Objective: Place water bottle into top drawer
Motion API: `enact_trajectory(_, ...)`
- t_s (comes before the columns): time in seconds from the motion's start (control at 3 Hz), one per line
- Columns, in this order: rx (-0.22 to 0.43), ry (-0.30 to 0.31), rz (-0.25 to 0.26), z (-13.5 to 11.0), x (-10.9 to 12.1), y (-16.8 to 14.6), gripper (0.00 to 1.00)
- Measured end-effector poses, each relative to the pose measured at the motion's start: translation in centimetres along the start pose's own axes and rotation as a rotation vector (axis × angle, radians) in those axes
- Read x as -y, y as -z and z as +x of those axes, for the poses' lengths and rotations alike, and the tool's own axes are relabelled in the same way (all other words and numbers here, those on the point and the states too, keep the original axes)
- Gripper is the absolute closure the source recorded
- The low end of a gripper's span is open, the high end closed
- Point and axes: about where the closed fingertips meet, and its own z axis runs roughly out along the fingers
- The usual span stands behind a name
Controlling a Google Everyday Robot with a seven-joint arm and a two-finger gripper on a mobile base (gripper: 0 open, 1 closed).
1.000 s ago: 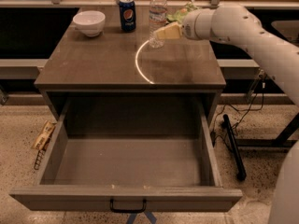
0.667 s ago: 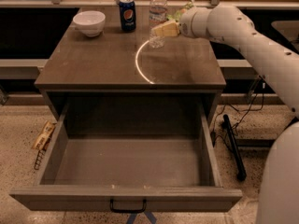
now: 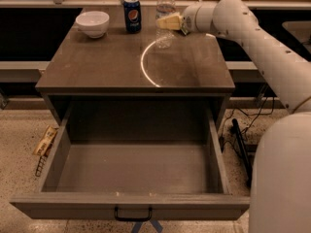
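The water bottle (image 3: 166, 4), clear plastic with a white cap, stands upright at the back of the cabinet top (image 3: 107, 64). My gripper (image 3: 167, 22) reaches in from the right and sits at the bottle's middle, against or around it; I cannot tell which. The top drawer (image 3: 131, 205) is pulled fully out below the cabinet top, its box interior bare, with a black handle (image 3: 132, 216) at front centre.
A blue Pepsi can (image 3: 131, 14) stands just left of the bottle, and a white bowl (image 3: 93, 23) sits at the back left. A snack bag (image 3: 44, 141) lies on the floor left of the drawer. Cables (image 3: 240, 140) lie on the floor at right.
My gripper has shifted slightly left and up toward the bottle's middle. The bottle has been nudged slightly; the can, bowl and drawer have not moved.
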Motion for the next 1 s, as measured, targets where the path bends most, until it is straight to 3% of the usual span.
enact_trajectory(0.67,-0.008,-0.016,-0.081,0.2,-0.1,0.2,0.65)
enact_trajectory(1.0,0.004,-0.001,-0.049,-0.6,0.7,2.8,0.88)
